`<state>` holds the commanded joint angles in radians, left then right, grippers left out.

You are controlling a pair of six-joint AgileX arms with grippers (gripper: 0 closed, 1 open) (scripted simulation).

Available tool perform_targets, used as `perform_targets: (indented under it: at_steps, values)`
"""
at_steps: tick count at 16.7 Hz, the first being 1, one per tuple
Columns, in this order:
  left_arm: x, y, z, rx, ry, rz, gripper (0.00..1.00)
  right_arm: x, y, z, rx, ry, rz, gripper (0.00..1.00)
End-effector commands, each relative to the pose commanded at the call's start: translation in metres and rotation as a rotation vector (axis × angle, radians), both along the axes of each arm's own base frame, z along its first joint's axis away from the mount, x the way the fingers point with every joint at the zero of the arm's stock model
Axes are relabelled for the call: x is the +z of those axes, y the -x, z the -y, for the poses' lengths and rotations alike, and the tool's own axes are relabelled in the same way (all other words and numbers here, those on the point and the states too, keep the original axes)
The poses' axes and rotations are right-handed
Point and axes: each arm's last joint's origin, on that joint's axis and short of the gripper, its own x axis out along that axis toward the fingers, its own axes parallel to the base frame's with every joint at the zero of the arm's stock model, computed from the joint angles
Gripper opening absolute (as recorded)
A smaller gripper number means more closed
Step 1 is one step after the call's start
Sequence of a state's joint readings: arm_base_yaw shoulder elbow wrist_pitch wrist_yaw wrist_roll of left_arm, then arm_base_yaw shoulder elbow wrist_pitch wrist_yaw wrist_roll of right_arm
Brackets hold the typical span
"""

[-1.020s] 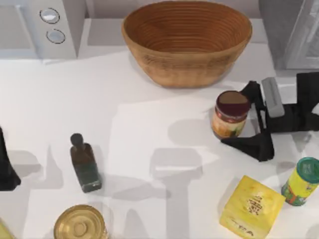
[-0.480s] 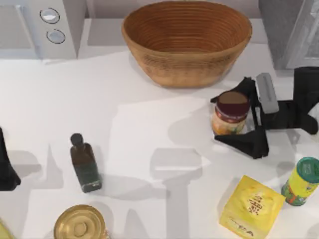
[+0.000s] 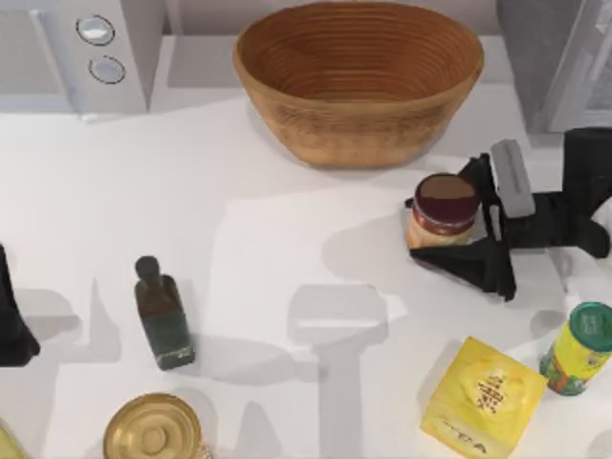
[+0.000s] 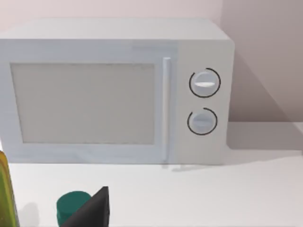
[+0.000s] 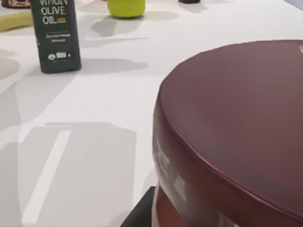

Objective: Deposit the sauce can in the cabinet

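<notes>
1. Sauce can (image 3: 443,212) stands upright on the white table (image 3: 306,239), right of centre in the top view, below and to the right of the wicker basket (image 3: 360,78)
2. Right gripper (image 3: 449,222) reaches in from the table's right side, its dark fingers (image 3: 469,263) clamped on the can, one on the basket side and one on the near side
3. In the right wrist view the can's maroon lid (image 5: 236,123) looms close, with a dark finger edge (image 5: 137,215) low beside it
4. Cabinet (image 3: 559,57) sits at the far right corner of the table, well apart from the can, with its grey panel and white-framed door
5. Olive oil bottle (image 3: 163,316) stands toward the left of the table; a gold-topped tin (image 3: 153,430) is just below it at the near edge
6. Yellow box (image 3: 483,397) and a green-lidded yellow container (image 3: 579,349) stand near the right front, below the gripper
7. White microwave (image 3: 76,53) with two round knobs fills the far left corner
8. Left gripper (image 3: 11,316) is parked at the table's left edge; I cannot tell whether its fingers are apart or together
</notes>
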<state>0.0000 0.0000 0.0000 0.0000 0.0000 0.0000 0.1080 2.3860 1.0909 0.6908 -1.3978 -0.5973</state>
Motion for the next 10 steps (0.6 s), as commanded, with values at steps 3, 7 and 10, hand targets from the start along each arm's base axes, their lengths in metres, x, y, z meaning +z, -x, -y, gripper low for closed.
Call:
perform_targets:
  at_steps: [3, 7, 10]
  values:
    - [0.0, 0.0, 0.0, 0.0, 0.0, 0.0, 1.0, 0.0, 0.0, 0.0, 0.0, 0.0, 0.0, 0.25]
    - [0.0, 0.0, 0.0, 0.0, 0.0, 0.0, 1.0, 0.0, 0.0, 0.0, 0.0, 0.0, 0.0, 0.0]
    - [0.0, 0.0, 0.0, 0.0, 0.0, 0.0, 1.0, 0.0, 0.0, 0.0, 0.0, 0.0, 0.0, 0.0]
